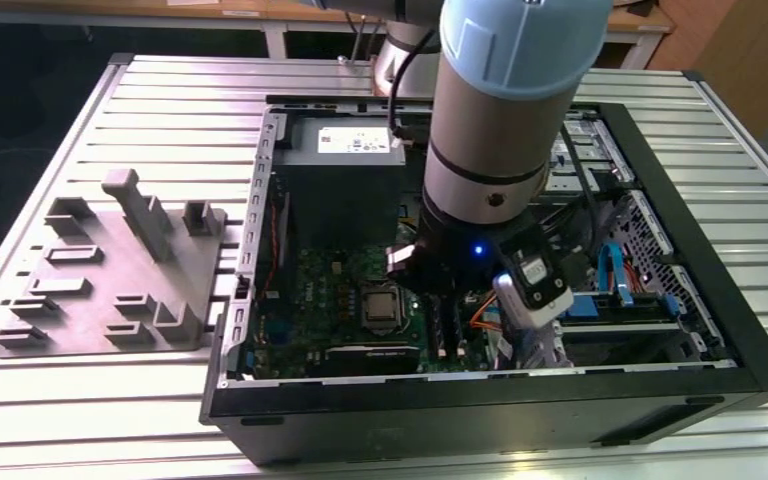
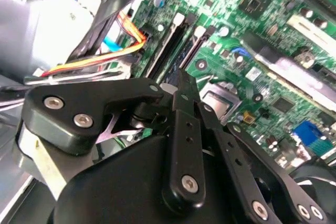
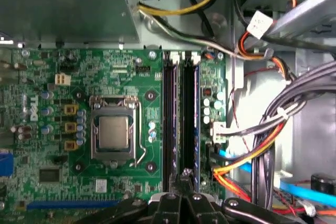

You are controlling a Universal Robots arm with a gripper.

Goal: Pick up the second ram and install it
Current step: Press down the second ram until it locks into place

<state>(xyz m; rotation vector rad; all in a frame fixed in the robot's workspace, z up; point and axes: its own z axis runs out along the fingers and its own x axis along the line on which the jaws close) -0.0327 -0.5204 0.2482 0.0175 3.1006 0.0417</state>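
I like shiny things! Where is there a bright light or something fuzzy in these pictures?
In the exterior view, a small blue light glows on the arm above the computer case. In the second wrist view, the close black gripper looks soft, the motherboard clearer. In the first wrist view, the processor gleams.

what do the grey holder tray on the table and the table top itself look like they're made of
The grey holder tray looks like moulded or printed plastic: flat matte grey, no glints, chunky rounded posts and pockets. The table top looks like bare metal, probably aluminium profile: pale silver, a soft sheen, and long parallel ribs and grooves running across it. Neither can be confirmed by look alone.
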